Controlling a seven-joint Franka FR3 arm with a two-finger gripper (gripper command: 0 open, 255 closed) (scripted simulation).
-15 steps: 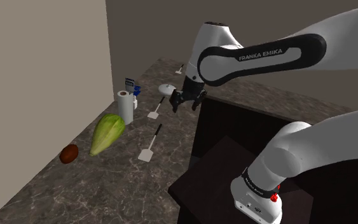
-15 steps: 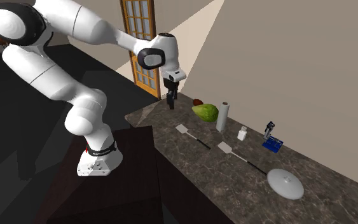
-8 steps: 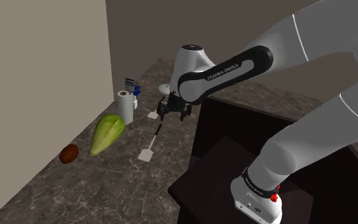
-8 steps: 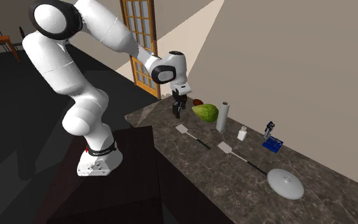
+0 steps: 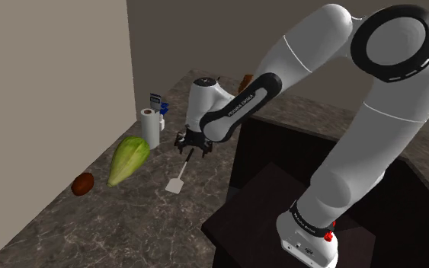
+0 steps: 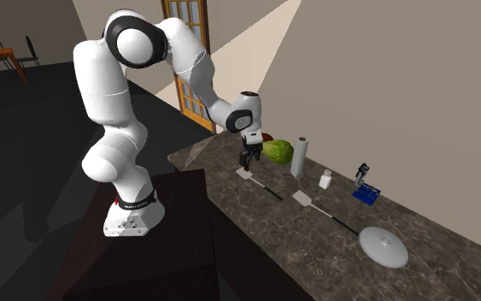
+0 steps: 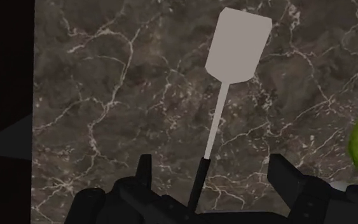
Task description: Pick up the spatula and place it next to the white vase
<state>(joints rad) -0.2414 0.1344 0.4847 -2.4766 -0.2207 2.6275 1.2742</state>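
Note:
A white spatula [image 5: 177, 180] with a thin dark handle lies flat on the dark marble counter [image 5: 152, 221]; its blade [image 7: 238, 46] points away from the hand. My gripper [image 5: 192, 145] hangs low over the handle end, open. In the wrist view the fingers [image 7: 144, 173] stand apart on either side of the handle without touching it. The second exterior view has the gripper [image 6: 248, 161] just above the spatula [image 6: 255, 181]. A small white vase [image 6: 325, 179] stands farther along the counter, by the wall.
A second spatula [image 6: 315, 207] lies beyond the first. A green lettuce [image 5: 128, 160], a paper towel roll [image 5: 152, 127] and a brown round item [image 5: 83, 183] sit near the wall. A blue item [image 6: 366, 192] and a flat white lid [image 6: 383, 246] lie past the vase.
The arm has swung down and toward the shoulder view's left, from above the counter's edge to just over the nearer spatula's handle. The fingers stay apart.

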